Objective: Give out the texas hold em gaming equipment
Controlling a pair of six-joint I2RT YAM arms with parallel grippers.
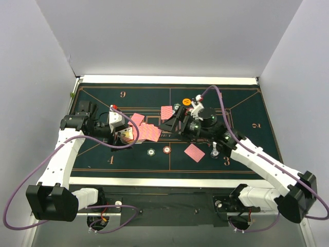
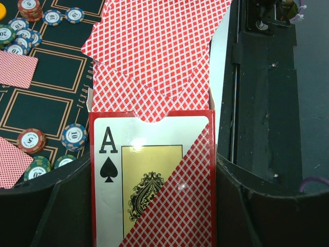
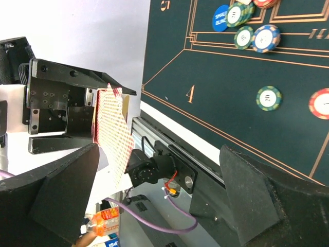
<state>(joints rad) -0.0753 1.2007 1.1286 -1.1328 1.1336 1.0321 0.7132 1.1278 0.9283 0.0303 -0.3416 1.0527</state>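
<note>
left tool point(image 2: 154, 216): clenched on card box point(image 2: 128, 170)
cards point(image 2: 159, 46): fanned out of box
right tool point(image 3: 159, 185): released, near cards

Dark green felt mat point(image 1: 247, 103) with orange lines

Both arms reach inward, elbows out, with the grippers close together.
Left gripper point(image 1: 125, 135) clamps a card box point(image 2: 154, 180); right gripper point(image 3: 159, 154) is rolled sideways, jaws spread wide.
</note>
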